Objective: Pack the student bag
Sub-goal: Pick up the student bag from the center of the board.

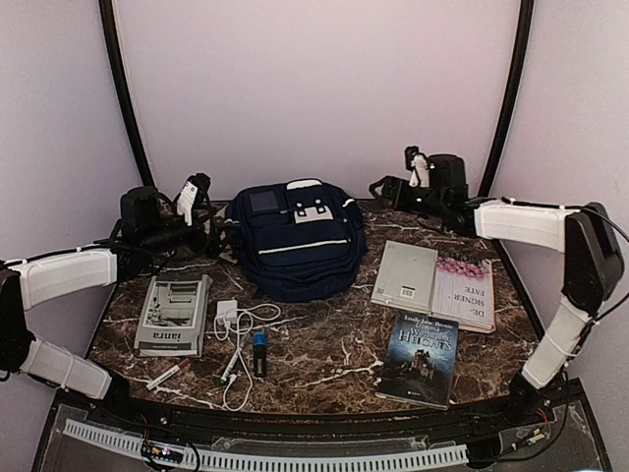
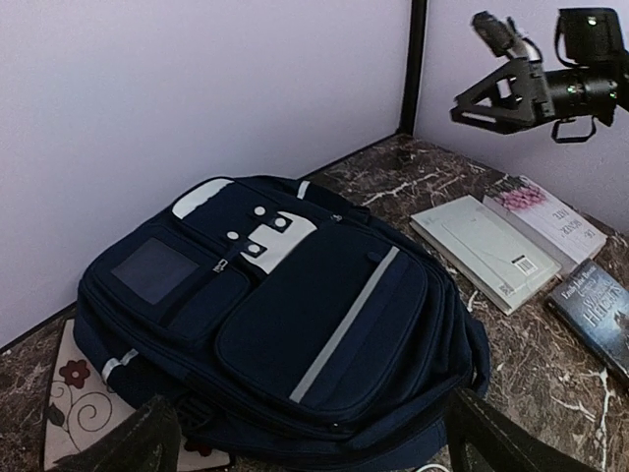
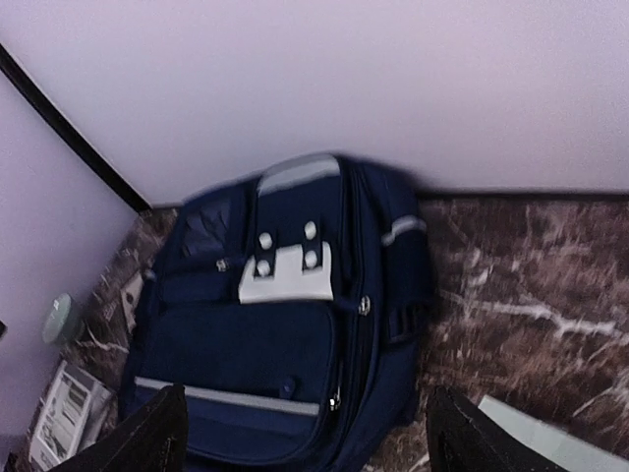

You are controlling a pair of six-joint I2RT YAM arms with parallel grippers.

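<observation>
While both arms stretch toward the far side of the bench [image 1: 334,359], the backpack [image 1: 295,241] lies flat at the far middle. Its front pockets face up, and its white patch and top handle point toward the far wall. The left pincer [image 1: 194,197] hangs just off the bag's left side, spread wide with nothing between its fingers [image 2: 138,442] (the wrist view shows only the bag beyond them). The right pincer [image 1: 418,167] hovers at the far right corner, apart from the bag, and is likewise spread and empty.

Right of the bag a grey book [image 1: 405,275] and a pink-topped book [image 1: 464,293] lie side by side, touching. Nearer than these is a dark paperback [image 1: 420,357]. On the near left sits a grey booklet [image 1: 174,315]. Just right of it are a white charger with its cable [image 1: 231,320], a small dark blue gadget [image 1: 259,352] and a pen [image 1: 167,376]. A flowered card [image 2: 74,403] shows by the bag's left side; whether it runs under the bag I cannot tell.
</observation>
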